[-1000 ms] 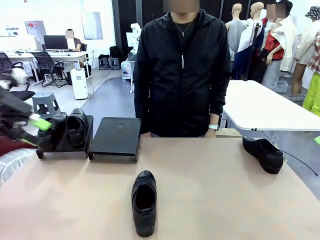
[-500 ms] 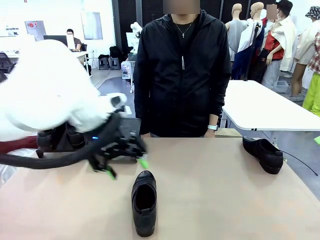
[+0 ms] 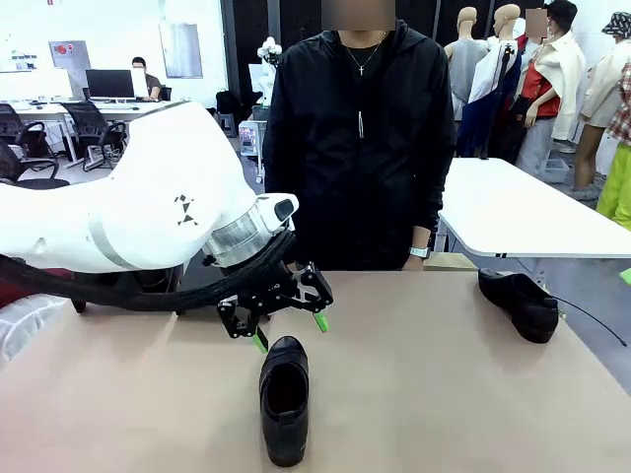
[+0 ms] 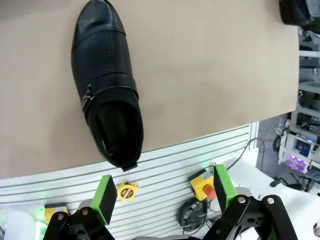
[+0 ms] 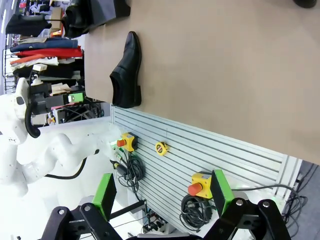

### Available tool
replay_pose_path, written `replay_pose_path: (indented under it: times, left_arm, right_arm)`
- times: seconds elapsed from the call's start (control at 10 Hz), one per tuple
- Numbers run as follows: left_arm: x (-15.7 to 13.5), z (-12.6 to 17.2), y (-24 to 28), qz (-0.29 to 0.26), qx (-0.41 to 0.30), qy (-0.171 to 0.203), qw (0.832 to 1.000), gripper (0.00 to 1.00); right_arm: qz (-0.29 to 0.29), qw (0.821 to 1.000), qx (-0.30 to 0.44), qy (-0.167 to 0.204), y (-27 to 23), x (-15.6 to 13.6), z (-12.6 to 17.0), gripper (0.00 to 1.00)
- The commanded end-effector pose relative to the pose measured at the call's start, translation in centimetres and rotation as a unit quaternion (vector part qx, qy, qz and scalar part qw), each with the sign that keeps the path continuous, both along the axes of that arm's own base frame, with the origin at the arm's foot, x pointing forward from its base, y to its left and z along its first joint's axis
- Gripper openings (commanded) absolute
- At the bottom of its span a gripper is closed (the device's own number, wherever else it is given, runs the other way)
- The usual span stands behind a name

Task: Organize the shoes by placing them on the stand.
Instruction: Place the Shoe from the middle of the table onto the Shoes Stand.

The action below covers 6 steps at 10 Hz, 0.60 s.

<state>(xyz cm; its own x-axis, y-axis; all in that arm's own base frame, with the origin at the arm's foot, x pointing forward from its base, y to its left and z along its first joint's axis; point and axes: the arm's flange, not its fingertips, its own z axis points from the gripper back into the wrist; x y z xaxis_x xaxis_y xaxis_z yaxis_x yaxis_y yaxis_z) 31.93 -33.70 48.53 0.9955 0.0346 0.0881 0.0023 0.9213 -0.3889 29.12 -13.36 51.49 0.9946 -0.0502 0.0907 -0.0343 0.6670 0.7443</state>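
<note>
One black shoe (image 3: 284,399) lies in the middle of the table, toe toward the person. My left gripper (image 3: 288,331) hangs open well above the shoe, touching nothing. From the left wrist the same shoe (image 4: 106,85) lies ahead of the open left gripper (image 4: 164,192), green pads (image 4: 104,199) apart. A second shoe (image 3: 520,303) lies at the right edge. The stand (image 3: 148,284) is mostly hidden behind my left arm. The right wrist view shows the stand (image 5: 107,9) with shoes on it, the middle shoe (image 5: 127,72), and my right gripper (image 5: 162,192) open off the table's near edge.
A person in a black jacket (image 3: 360,138) stands at the far edge, hands down. My left arm's white link (image 3: 128,217) and black cable cross the left half of the table. A slatted panel (image 5: 200,150) with emergency buttons lies below the near edge.
My left arm has swung from the stand at the far left to the middle of the table, its open gripper now well above the middle shoe. The shoes have not moved.
</note>
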Motion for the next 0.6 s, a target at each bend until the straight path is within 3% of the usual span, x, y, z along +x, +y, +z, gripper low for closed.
replay_pose_path:
  times: [0.0,0.1,0.5]
  left_arm:
    - [-1.0,0.1,0.0,0.011,-0.016,0.0,1.0,1.0]
    - [0.0,0.0,0.0,0.0,0.0,0.0,1.0,1.0]
    - [0.6,-7.2,-4.8,0.006,0.087,0.019,0.996,1.0]
  right_arm:
    - [0.005,1.0,-0.005,-0.001,-0.2,-0.3,0.2,1.0]
    - [0.005,1.0,-0.005,-0.001,-0.2,-0.3,0.2,1.0]
    - [0.005,1.0,-0.005,-0.001,-0.2,-0.3,0.2,1.0]
